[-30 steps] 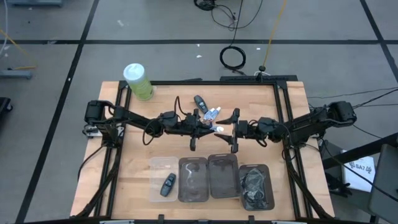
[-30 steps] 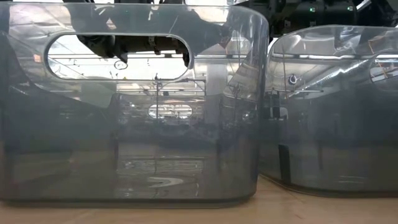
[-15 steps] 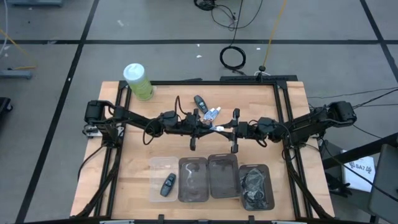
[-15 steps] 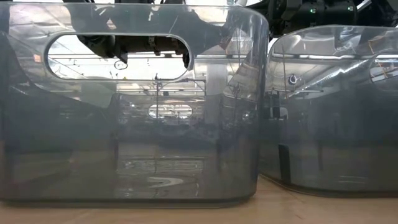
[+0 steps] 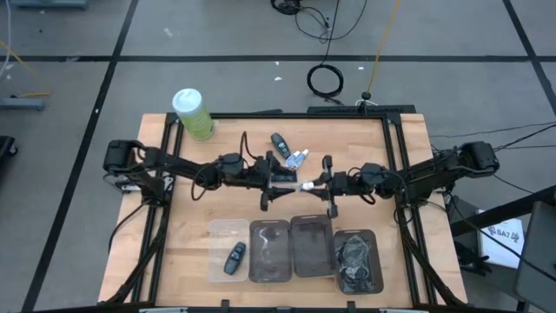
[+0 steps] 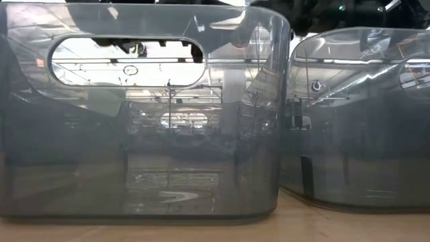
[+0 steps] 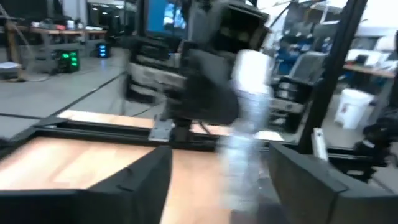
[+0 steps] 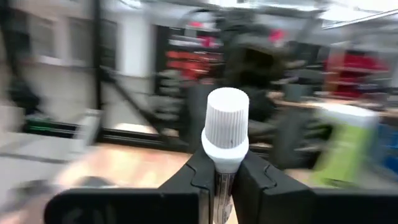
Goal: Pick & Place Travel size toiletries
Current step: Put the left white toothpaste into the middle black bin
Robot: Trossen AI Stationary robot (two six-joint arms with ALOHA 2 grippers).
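Tall green canister [image 5: 193, 114] with white lid far behind the left gripper [image 5: 282, 178], black roll-on bottle [image 5: 279, 143] just behind it, four clear bins [image 5: 311, 246] in front

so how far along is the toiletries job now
Done: no bin holds a tube yet. In hand: the right gripper clamps a white-capped tube at mid-table, the left gripper beside it. Left: a few toiletries near the table's far edge.

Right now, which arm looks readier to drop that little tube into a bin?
The right: its gripper is shut on the white-capped tube. The left gripper looks empty.
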